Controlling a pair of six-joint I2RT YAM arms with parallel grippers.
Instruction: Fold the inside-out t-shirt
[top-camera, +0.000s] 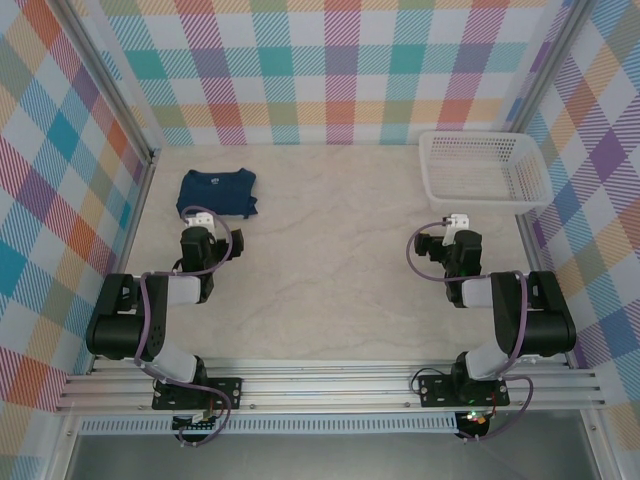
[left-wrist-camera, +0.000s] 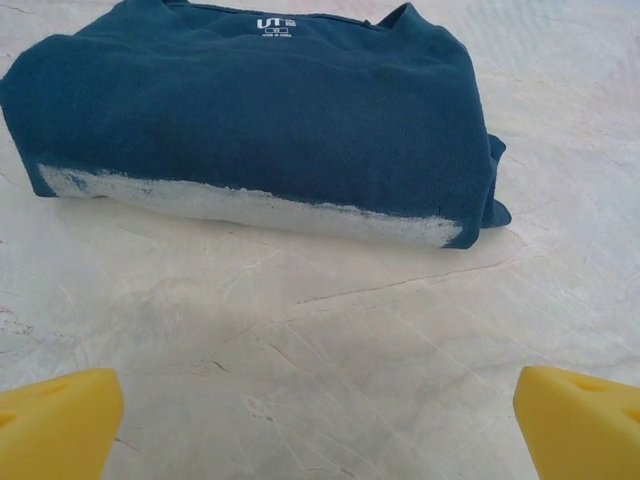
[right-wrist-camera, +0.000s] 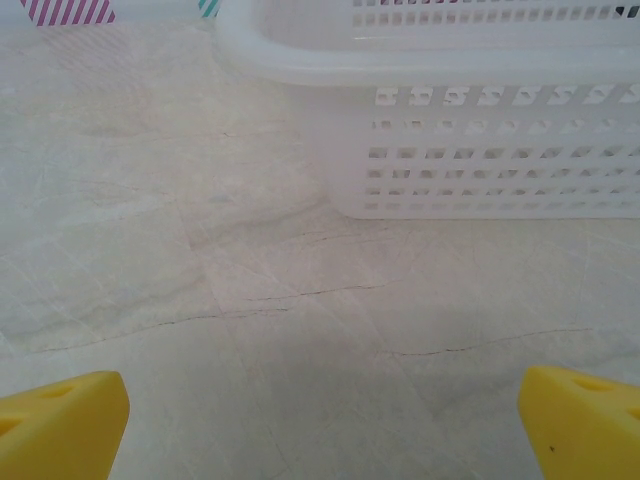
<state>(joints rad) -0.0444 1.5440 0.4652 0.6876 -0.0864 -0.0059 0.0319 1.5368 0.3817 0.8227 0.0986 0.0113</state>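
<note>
Though near the left wall (top-camera: 60, 200), t-shirt (top-camera: 217, 193) well apart from basket (top-camera: 475, 136).

Shirt on the left, basket on the right.

The t-shirt (top-camera: 217, 193) lies on the surface (top-camera: 330, 270), far back on the left side. The basket (top-camera: 470, 136) stands on the surface, far back on the right side, well apart from the t-shirt. The left pincer (left-wrist-camera: 320, 420) is just before the t-shirt, not touching it. The right pincer (right-wrist-camera: 320, 420) is before the basket, not touching it.
</note>
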